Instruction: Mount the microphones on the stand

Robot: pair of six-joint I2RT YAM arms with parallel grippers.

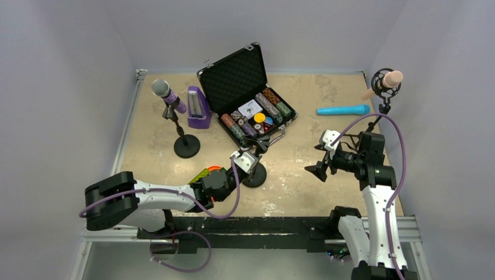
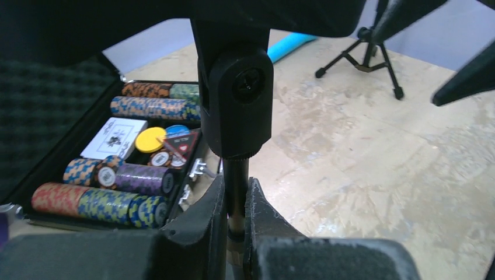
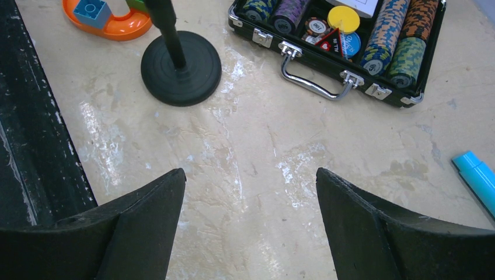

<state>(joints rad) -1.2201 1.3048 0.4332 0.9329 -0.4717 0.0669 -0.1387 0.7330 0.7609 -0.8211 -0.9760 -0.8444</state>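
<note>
Top camera looks down from behind the bases. Wrist cameras sit close behind their jaws; both show the stand (image 2: 236,105).

Open black poker case (image 1: 248,96) at the far centre of the table (image 1: 303,192), lid raised — it held rows of striped chips (image 2: 146,108) and a card deck (image 2: 114,137). A purple metronome-shaped box (image 1: 198,108) stood just left of it. Nearer, an orange toy ring (image 3: 117,26) carried a blue brick (image 3: 91,10).

Tabletop (image 3: 245,175): mottled beige stone-look, slight sheen. Case handle (image 3: 312,83): shiny chrome metal. Stand (image 3: 182,73): matt blk finish. Cyan mic (image 1: 343,109): smooth plastic.
</note>
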